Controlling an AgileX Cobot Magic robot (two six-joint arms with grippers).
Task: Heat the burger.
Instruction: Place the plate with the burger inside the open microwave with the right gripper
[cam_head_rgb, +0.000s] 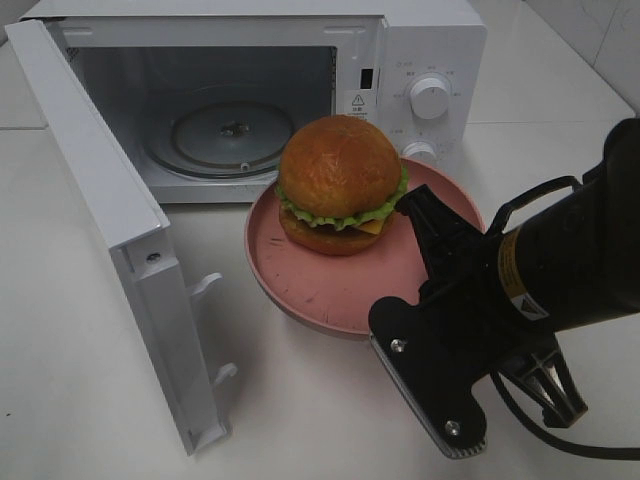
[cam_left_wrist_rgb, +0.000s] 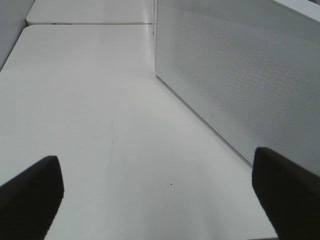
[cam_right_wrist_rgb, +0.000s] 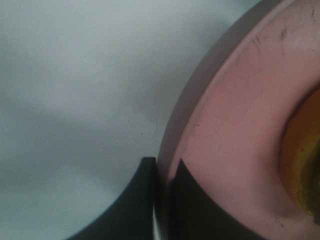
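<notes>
Item 1, burger (cam_head_rgb: 340, 185): you had it upright on a pink plate (cam_head_rgb: 320, 290), set toward the plate's 11 o'clock in the high view.

Item 2, plate: it sat at 6 o'clock of the microwave (cam_head_rgb: 430, 50), before the open cavity.

Item 3, microwave: its door (cam_head_rgb: 100, 220) stood swung out toward 7 o'clock, and its glass turntable (cam_head_rgb: 225, 130) was bare.

Item 4, right gripper (cam_right_wrist_rgb: 162, 167): you had it pinched narrow on the plate's rim, one finger on each side, on the plate's 3-to-5 o'clock side.

Item 5, left gripper (cam_left_wrist_rgb: 156, 167): you had it spread wide and holding nothing, over the white worktop (cam_left_wrist_rgb: 100, 110) beside the microwave's open door.
</notes>
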